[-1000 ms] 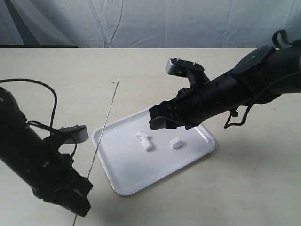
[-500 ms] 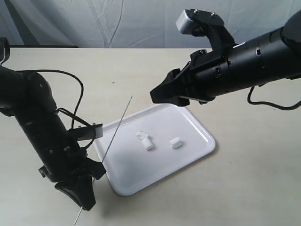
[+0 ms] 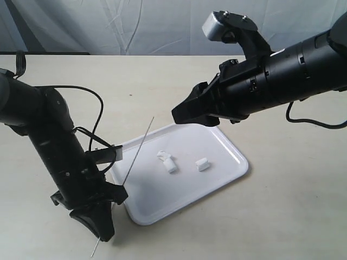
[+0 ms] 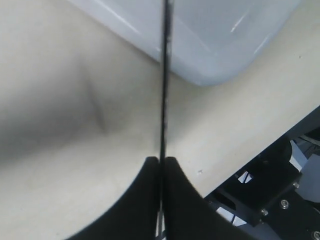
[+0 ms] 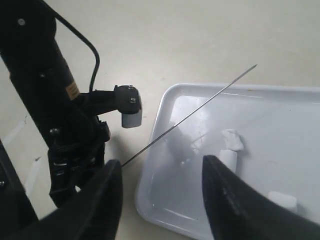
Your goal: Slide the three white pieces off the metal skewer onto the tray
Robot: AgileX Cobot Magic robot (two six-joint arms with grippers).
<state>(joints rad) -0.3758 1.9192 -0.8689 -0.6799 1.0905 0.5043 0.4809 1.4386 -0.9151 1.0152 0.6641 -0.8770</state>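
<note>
On the tray (image 3: 162,196) lie three white pieces (image 3: 171,166), while my left jaws pinch the bare skewer (image 3: 138,147) slanting over its edge and my right jaws hang wide above.

The right tool (image 3: 181,115) rose clear of the tray (image 3: 162,197); the left tool (image 3: 103,233) swung the metal skewer (image 3: 138,149) over it.

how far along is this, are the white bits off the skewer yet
Done: the metal skewer is bare and the three white pieces lie on the tray. In hand: the left gripper is shut on the skewer, tilted over the tray's rim; the right gripper is open and empty. Left: probably just setting the skewer down.
</note>
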